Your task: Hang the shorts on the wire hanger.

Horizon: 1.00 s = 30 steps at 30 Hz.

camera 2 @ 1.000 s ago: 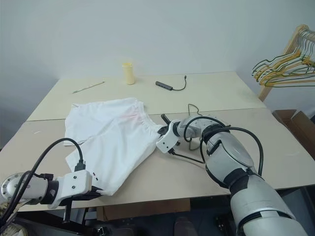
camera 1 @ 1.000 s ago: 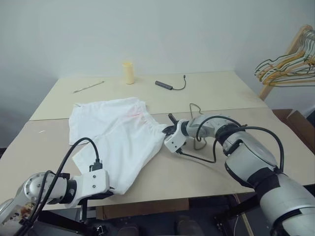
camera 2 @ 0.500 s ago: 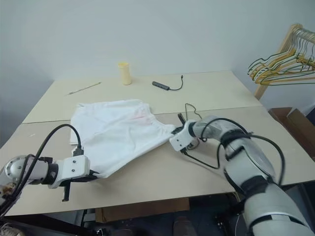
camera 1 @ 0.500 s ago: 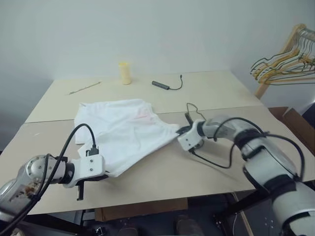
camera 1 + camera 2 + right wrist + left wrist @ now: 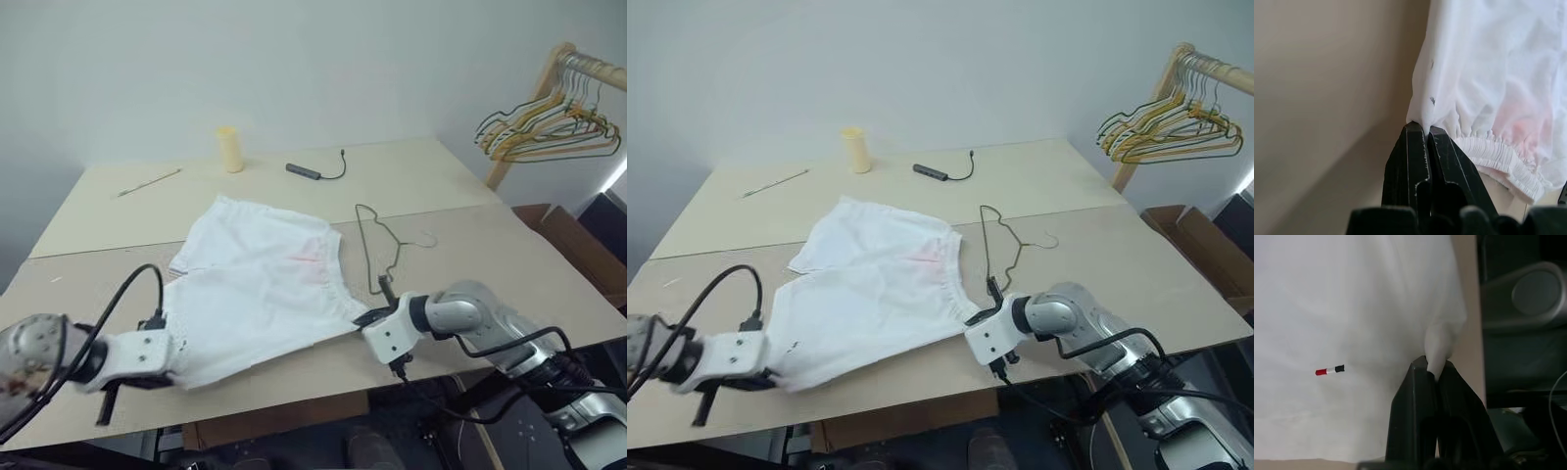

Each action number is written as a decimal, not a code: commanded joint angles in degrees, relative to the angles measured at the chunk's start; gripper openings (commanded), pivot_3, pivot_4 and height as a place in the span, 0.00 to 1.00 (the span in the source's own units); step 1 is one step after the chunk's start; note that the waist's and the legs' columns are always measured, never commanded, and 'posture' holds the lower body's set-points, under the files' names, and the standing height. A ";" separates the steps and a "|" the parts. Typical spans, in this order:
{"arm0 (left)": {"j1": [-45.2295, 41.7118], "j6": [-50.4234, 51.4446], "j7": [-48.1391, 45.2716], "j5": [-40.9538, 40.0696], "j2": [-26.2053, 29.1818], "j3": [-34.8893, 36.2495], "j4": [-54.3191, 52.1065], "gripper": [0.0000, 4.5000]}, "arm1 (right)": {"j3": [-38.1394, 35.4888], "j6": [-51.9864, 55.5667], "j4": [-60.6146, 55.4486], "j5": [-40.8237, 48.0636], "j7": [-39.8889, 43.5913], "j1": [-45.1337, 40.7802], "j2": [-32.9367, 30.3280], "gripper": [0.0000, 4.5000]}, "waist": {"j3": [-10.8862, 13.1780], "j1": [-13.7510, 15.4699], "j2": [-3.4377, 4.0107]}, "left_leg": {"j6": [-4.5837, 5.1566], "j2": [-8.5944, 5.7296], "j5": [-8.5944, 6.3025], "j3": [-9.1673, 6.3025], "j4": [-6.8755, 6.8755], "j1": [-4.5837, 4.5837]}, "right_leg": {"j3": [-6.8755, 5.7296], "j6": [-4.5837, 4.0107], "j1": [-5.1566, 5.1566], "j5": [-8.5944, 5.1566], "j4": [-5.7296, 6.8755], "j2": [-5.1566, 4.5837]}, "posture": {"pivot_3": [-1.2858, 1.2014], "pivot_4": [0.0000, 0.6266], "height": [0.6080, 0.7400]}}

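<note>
With the left end effector (image 5: pixel 1432 374) clamped on a hem and the right end effector (image 5: pixel 1425 131) on the waistband, spread the shorts (image 5: pixel 260 294) taut between them, then carry toward the wire hanger (image 5: pixel 377 240) just beyond the right one on the worktop (image 5: pixel 470 245).

The left tool (image 5: pixel 174 364) is motion-blurred in both eye views. The clothes rack (image 5: pixel 1205 73) and a cardboard box (image 5: pixel 1200 240) are cropped at the frame's edge.

arms: rounded silver-grey metal shells, dark joint bands
wrists: white boxy blocks
cables: black, looping along both arms
fingers: two flat black, each gripper
</note>
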 commanded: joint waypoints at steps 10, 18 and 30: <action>4.44 5.52 3.63 3.07 -2.35 1.17 -5.42 0.11 | -2.91 0.79 -1.71 3.54 7.64 -0.60 -4.57 0.16 | 0.02 1.84 -0.04 | 0.00 -0.04 0.00 0.12 0.00 0.09 | -0.02 -0.01 0.05 -0.03 0.01 0.06 | 0.48 0.00 1.00; 12.31 2.35 -3.31 1.99 -4.27 12.95 -1.87 0.66 | -9.70 7.59 -3.71 13.41 12.02 1.31 -7.90 0.78 | 0.04 1.47 -0.14 | 0.01 0.00 -0.02 0.16 0.00 0.02 | -0.01 -0.04 -0.02 -0.04 -0.02 0.04 | 0.47 0.00 1.00; -10.88 18.47 13.32 -19.22 -21.61 10.90 -9.14 1.00 | -20.18 51.63 -2.62 16.39 -11.39 -5.22 12.36 1.00 | -0.07 1.90 -0.23 | -0.02 0.17 -0.03 0.12 0.05 0.08 | 0.01 -0.48 0.06 0.23 0.06 0.04 | 0.46 0.00 1.00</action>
